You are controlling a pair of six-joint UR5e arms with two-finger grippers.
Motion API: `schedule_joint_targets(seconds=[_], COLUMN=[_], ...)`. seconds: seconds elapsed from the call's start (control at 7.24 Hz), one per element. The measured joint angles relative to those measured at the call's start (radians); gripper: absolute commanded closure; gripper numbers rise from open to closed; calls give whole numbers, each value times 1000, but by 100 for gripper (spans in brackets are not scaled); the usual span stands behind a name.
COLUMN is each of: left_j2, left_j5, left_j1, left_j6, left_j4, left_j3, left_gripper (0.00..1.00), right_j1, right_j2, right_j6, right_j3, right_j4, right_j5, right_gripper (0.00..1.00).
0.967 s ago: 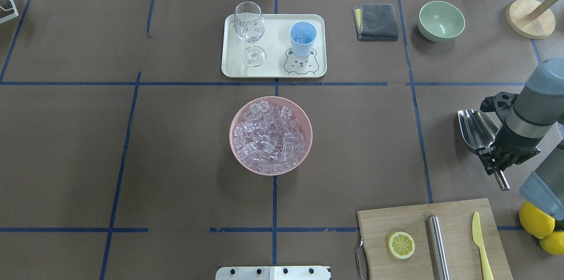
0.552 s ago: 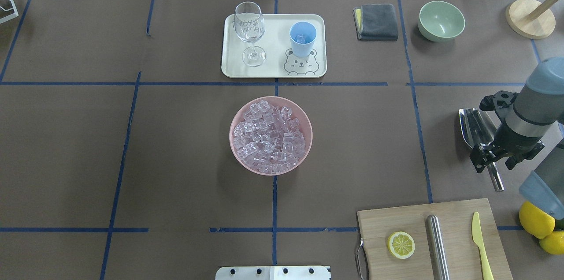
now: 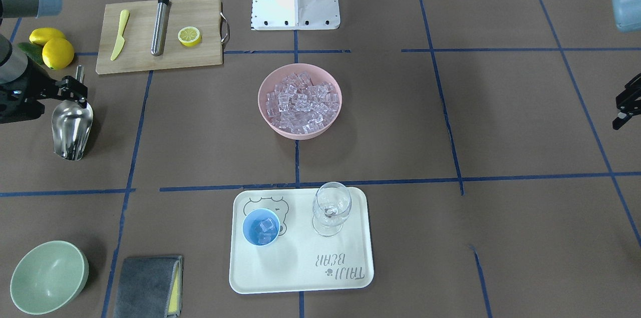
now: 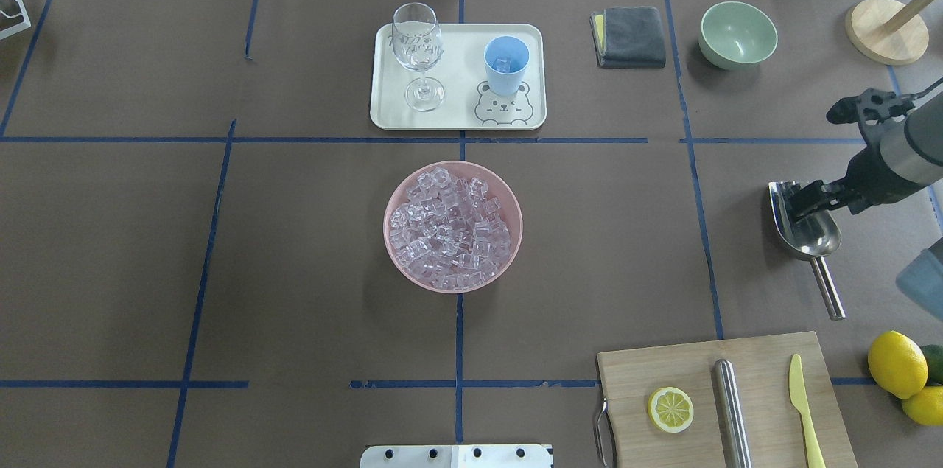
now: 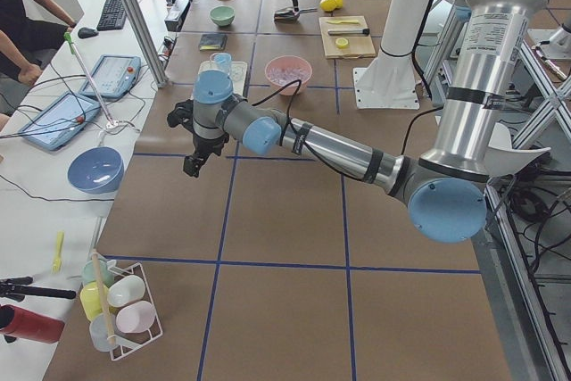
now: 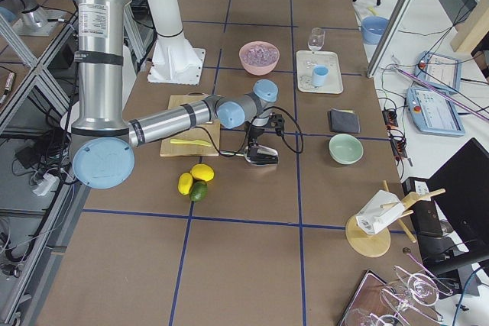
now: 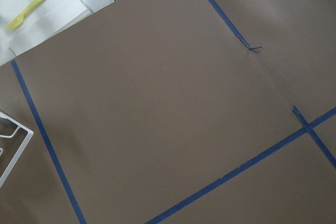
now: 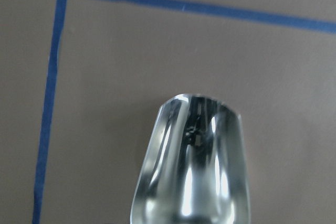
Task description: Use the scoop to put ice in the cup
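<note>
**Few cubes in the cup; scoop lying free on the table**

Ice [image 4: 451,228] fills the pink bowl [image 4: 390,247] at table centre. A few cubes already sit in the cup [image 4: 506,63]. In the overhead view the cup stands on the right half of the tray [image 4: 457,118], beside the stemmed glass [image 4: 418,48] and beyond the bowl.

The scoop [image 4: 807,232] lies flat on the table well to the right of the bowl, with its rod handle pointing toward the cutting board [image 4: 663,365]. The right gripper [image 4: 794,206] hovers above the scoop's trough, jaws apparently parted and holding nothing. The left gripper [image 3: 621,112] hangs at the opposite end of the table, likewise parted and empty.

Judged step: either a pause between loads or completion, since the cup looks only partly filled. Another load would call for a descent onto the handle, a firm closure, then a sweep to the bowl.

Room: wide bare table separates scoop and bowl. The board's edge and the lemons [image 4: 895,365] lie near the handle's end. The glass stands near the cup, so a pour is best approached from the tray's right.
</note>
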Motion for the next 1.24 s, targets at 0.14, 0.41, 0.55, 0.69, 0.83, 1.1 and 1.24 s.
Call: schedule_joint_targets(seconds=[0.14, 0.41, 0.55, 0.69, 0.83, 1.1, 1.24], left_j2=[14, 67, 87, 100, 107, 120, 119], left_j5=[0, 0, 0, -1, -1, -2, -3], left_j1=[-2, -21, -56, -95, -129, -168, -182], left_j6=[2, 5, 33, 101, 169, 223, 228], left_j4=[43, 75, 78, 89, 109, 176, 232], left_j3=[4, 23, 52, 88, 122, 143, 130], left_gripper=[0, 0, 0, 0, 0, 0, 0], right_j1=[56, 146, 198, 240, 284, 380, 413], right_j2=[12, 27, 34, 34, 31, 26, 26], right_j6=[-4, -43, -108, -165, -211, -359, -427], right_j3=[-3, -4, -6, -8, -14, -52, -79], right_j4=[24, 33, 23, 4, -25, -93, -110], right_j5=[-11, -15, 0, 30, 67, 124, 138], right_gripper=[0, 0, 0, 0, 0, 0, 0])
